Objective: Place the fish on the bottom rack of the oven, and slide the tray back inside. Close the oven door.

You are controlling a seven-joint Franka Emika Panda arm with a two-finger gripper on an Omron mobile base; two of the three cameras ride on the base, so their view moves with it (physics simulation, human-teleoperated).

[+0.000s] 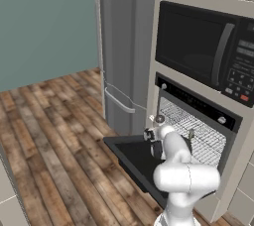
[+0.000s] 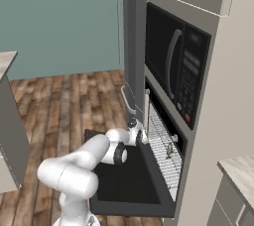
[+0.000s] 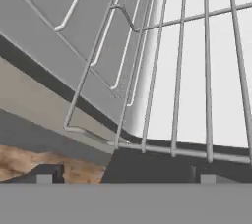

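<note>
**Evidently at the oven mouth: pincer open, nothing held, rack just ahead**

Evidently the arm is lined up low at the front of the oven [image 1: 198,121], and the placement makes sense for work on the rack. The oven door [image 2: 124,180] lies folded down flat, forming a dark shelf below the pincer [image 3: 123,171], which leaves the cavity open. In the hand view the two dark finger tips [image 3: 45,173] stand far apart at the bottom, with nothing between them, so the pincer is wide and empty. My judgement is that this spread is kept ready for taking hold of the front bar of the rack, or for pushing it.

Directly ahead of the pincer and just above it is the bottom rack [image 3: 197,70]: a silver wire grid of thin parallel bars, crossed by a bar further in and edged by a front bar that runs close before the finger tips. To the pincer's left the grey side wall [image 3: 49,46] of the cavity carries bent wire guides. From the base views the grid [image 1: 196,131] fills the opening behind the black control strip [image 1: 196,102] and its small silver knobs.

I cannot make out a fish with any certainty; a small dark object [image 2: 169,151] sits on the grid, too small to name.
</note>
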